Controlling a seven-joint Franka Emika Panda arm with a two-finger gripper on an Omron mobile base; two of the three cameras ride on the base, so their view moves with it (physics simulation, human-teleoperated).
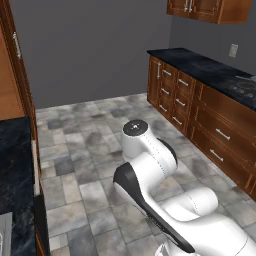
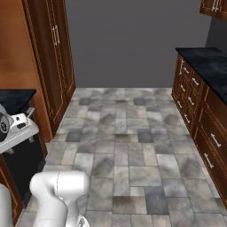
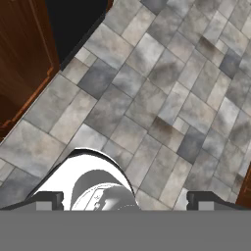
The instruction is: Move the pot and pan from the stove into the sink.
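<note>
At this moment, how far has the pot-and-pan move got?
Nothing looks done yet. The arm is folded over the tiled floor, facing the cabinets and dark countertop. In the hand view the gripper is open and holds nothing. Still left: reaching the stove, then carrying both pieces to the sink.

A grey stone-tile floor [image 2: 133, 150] runs between wooden base cabinets [image 1: 210, 125] on the right, topped by a dark speckled counter [image 1: 205, 67], and a tall wooden cupboard [image 2: 48, 57] on the left. A faint ring pattern on the counter's nearer part may be the stove [image 1: 245, 87].
</note>
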